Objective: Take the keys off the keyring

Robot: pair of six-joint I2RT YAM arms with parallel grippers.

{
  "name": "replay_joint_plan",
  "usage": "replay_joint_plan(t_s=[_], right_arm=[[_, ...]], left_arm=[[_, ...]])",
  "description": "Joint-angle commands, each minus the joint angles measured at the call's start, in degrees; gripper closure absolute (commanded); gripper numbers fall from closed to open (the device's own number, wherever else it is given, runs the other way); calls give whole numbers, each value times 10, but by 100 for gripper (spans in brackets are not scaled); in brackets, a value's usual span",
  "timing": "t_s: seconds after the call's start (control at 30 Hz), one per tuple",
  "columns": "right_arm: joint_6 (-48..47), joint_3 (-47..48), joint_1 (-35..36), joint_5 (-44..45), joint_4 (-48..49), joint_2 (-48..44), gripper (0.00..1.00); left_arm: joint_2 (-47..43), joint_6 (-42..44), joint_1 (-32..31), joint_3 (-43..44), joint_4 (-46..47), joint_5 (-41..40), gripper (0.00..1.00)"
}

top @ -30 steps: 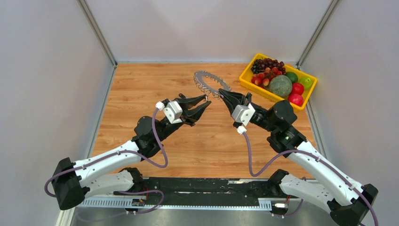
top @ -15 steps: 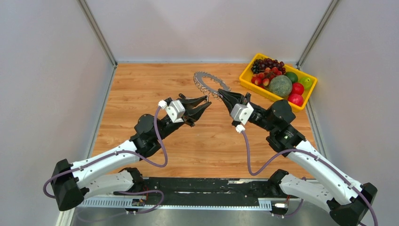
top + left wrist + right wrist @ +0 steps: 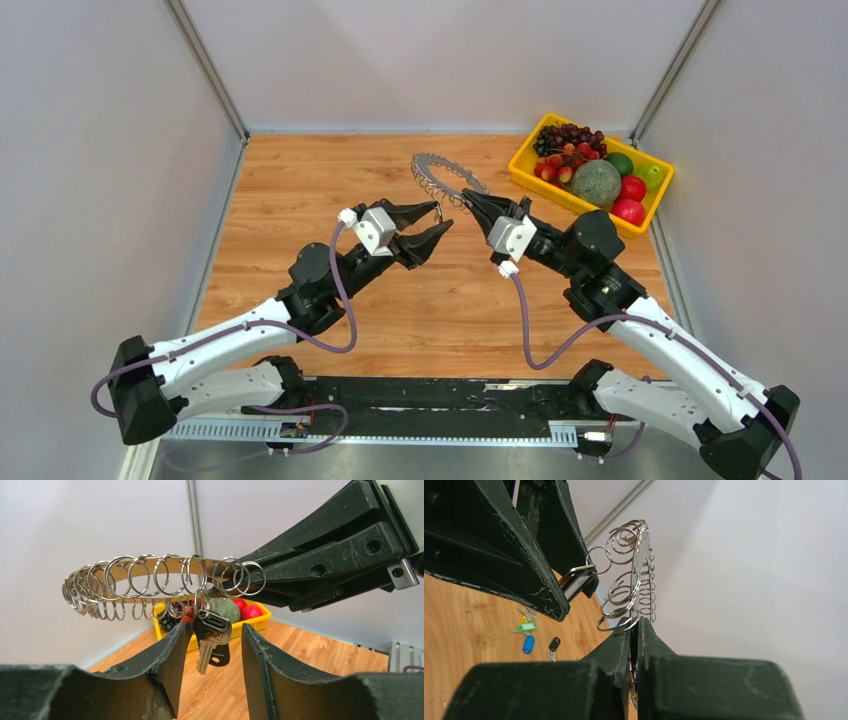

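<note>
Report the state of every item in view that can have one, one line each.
keyring: held up in the air
hanging key: on the keyring, dangling
left tool: open, fingers either side of the hanging key
right tool: shut on the keyring
loose keys: off the keyring, lying on the table
yellow tray: filled with fruit

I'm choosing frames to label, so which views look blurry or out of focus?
Top view: sharp, evenly lit. Left wrist: keys crisp, left fingers soft near the lens. Right wrist: keyring crisp, right fingers blurred.
</note>
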Motion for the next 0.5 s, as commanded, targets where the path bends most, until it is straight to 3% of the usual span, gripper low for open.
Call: replay_joint_plan(t_s=[0.0,0.27,0.47], right_arm=[[6,26,3,8,31,3,100],[14,34,3,41,30,13,100],[20,39,3,53,31,21,100]], left_arm=[[0,-13,-20,1,35,-53,47],[-20,-2,-53,-28,60,-159,28],[-12,11,-67,-32,64,-196,31]])
